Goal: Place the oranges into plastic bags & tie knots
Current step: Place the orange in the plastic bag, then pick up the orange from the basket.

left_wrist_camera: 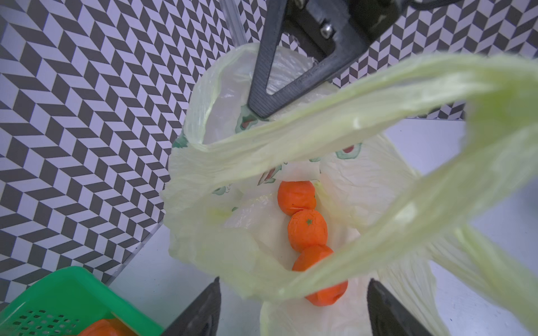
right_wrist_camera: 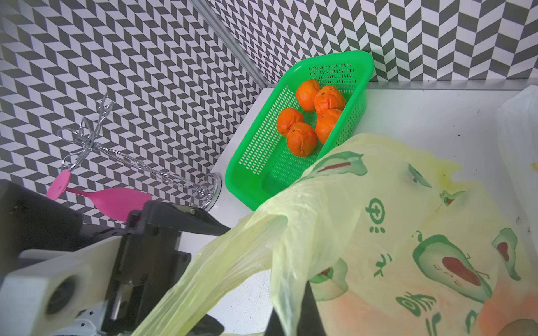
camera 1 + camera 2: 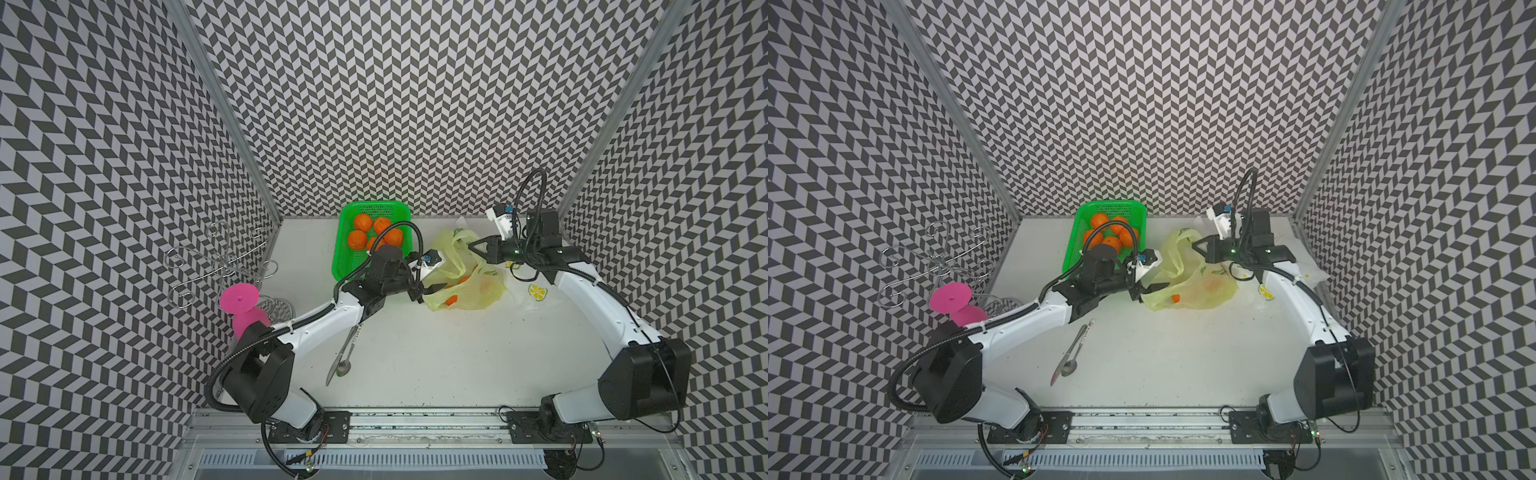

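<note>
Yellow-green bag (image 3: 465, 286), four oranges (image 1: 307, 229) inside; right gripper (image 1: 259, 108) clamps its rim, left gripper (image 1: 294, 280) jaws apart. I'd back left out slowly, avoiding the handle loop (image 1: 378, 96).

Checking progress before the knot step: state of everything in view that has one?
yellow-green bag: mouth open, untied, four oranges inside
white bag: lying on the table, no orange visible inside
green basket: upright, five oranges in it
left gripper: open
right gripper: shut on the yellow-green bag's rim
</note>
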Robot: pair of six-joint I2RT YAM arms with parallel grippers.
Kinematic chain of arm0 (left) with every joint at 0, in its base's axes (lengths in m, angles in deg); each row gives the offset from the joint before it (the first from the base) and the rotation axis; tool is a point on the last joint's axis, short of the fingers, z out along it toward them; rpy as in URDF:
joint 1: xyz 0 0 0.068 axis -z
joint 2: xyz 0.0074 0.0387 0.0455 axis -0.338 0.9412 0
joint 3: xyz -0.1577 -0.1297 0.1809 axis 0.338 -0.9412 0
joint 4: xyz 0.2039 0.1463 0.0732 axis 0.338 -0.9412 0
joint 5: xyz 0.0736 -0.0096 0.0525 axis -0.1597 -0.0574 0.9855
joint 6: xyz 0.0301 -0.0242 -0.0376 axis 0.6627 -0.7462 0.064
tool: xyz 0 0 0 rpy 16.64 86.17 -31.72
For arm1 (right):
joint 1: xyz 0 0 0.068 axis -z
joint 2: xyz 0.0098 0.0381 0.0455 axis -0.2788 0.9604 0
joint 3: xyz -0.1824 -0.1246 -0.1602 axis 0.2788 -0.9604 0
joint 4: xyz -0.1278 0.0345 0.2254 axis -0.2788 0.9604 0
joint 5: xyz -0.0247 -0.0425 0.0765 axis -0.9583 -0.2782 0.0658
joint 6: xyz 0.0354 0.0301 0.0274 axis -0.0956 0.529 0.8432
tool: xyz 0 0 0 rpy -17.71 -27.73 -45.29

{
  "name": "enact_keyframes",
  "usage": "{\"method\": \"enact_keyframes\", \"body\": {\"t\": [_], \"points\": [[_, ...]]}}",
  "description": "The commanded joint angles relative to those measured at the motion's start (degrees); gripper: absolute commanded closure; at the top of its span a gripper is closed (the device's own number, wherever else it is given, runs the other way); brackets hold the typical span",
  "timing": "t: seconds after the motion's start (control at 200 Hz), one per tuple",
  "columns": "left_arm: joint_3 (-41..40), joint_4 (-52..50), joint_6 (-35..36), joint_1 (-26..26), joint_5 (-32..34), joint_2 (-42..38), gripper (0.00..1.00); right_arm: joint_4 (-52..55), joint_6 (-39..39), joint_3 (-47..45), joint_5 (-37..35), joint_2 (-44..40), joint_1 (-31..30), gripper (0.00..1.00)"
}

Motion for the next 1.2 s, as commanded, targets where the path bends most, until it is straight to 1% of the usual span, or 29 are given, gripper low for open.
{"method": "enact_keyframes", "body": {"t": [0.0,0.09,0.155,0.225,0.275,0.32,0.39,0.431,0.506,0.731,0.841,1.001,1.081,1.192], "points": [[-1.2,-12.0,6.7,-3.8,-9.6,-3.6,0.20,-2.9,-0.9,-0.5,-0.8,-0.6,0.4,1.00],[-0.9,-19.0,11.1,-8.9,-17.1,-5.9,0.21,-3.1,-1.0,-0.6,-0.9,-0.8,0.6,1.00],[-0.9,-20.0,11.6,-13.6,-19.0,-7.0,0.21,-3.1,-1.0,-0.5,-0.8,-0.8,0.6,1.00],[-1.0,-15.7,7.0,-18.3,-14.7,-6.2,0.20,-3.3,-1.0,-0.5,-0.6,-0.8,0.6,1.00],[0.3,-13.3,3.8,-20.6,-8.3,-3.8,0.20,-3.3,-0.9,-0.5,-0.3,-0.7,0.6,1.00],[3.0,-13.5,2.9,-21.6,-2.1,0.0,0.20,-3.4,-0.9,-0.4,-0.3,-0.6,0.6,1.00],[8.6,-15.1,3.2,-22.7,4.8,6.7,0.18,-3.3,-0.8,-0.2,0.0,-0.6,0.6,1.00],[11.5,-15.6,3.4,-23.1,7.4,10.4,0.18,-3.3,-0.8,-0.3,0.1,-0.7,0.6,1.00],[16.5,-16.0,4.1,-23.6,10.4,16.8,0.16,-3.4,-0.8,-0.6,0.0,-0.9,0.6,1.00],[33.0,-21.3,6.7,-23.6,16.1,33.9,0.14,-3.4,-1.0,-1.0,-0.4,-2.0,0.7,1.00],[37.9,-23.6,7.5,-23.7,16.8,39.6,0.13,-3.4,-1.1,-1.2,-0.5,-2.3,0.6,1.00],[41.3,-26.1,7.5,-23.6,15.1,43.6,0.14,-3.5,-1.1,-1.1,-0.3,-1.9,0.6,1.00],[41.9,-27.3,7.5,-23.5,13.8,44.1,0.20,-3.4,-1.1,-1.1,-0.1,-1.6,0.6,1.00],[41.6,-28.9,7.8,-23.5,11.2,42.9,0.32,-3.5,-1.1,-1.1,0.0,-1.6,0.6,1.00]]}}
